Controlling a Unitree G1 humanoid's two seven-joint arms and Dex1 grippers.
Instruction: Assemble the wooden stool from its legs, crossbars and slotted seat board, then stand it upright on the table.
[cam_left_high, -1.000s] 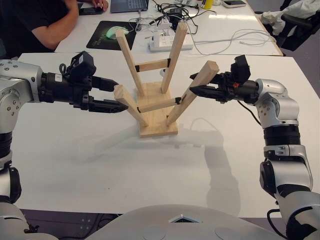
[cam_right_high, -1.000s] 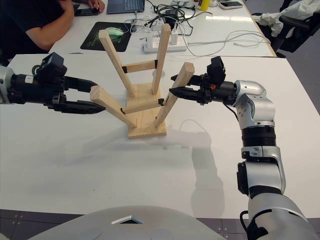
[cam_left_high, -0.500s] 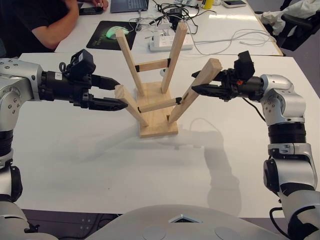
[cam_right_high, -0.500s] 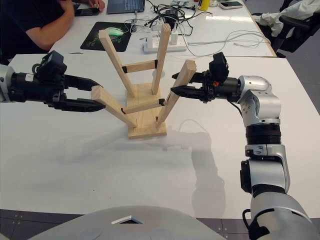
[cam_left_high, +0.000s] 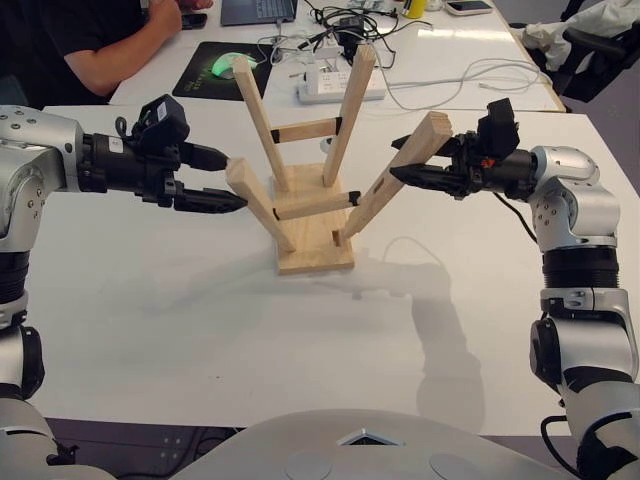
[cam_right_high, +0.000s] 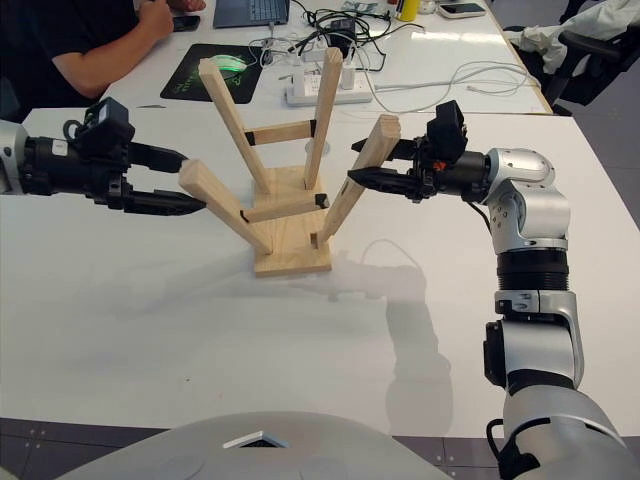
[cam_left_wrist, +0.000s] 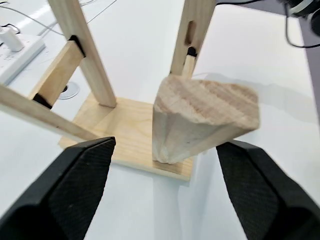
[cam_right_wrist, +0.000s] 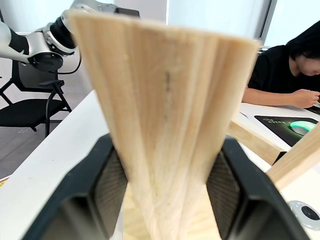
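Stool: the pale wooden stool is sitting upside down, with its flat slotted seat board lying on the white counter and four legs splaying upward. This is leaving the joints open to both arms.
Right claw: the right claw is clamping the square-ended right near leg close to its free end, high above the seat board. In the right wrist view its black pads are pressing both faces, probably to steady that leg or lever it in its slot.
Left claw: the left claw is standing with its fingers apart, bracketing the free end of the left near leg above the seat board's left edge. The left wrist view is showing gaps on both sides, so nothing is being gripped.
Crossbars: a short wooden crossbar is joined only to the left near leg above the seat board, its right end free of the right near leg. A second crossbar is linking the far pair behind it.
Stage: the assembly is looking nearly complete, but turning the stool upright is not yet done.
Risk: pulling on one leg alone could be loosening a joint, so the left claw is probably needing to close before any lift.
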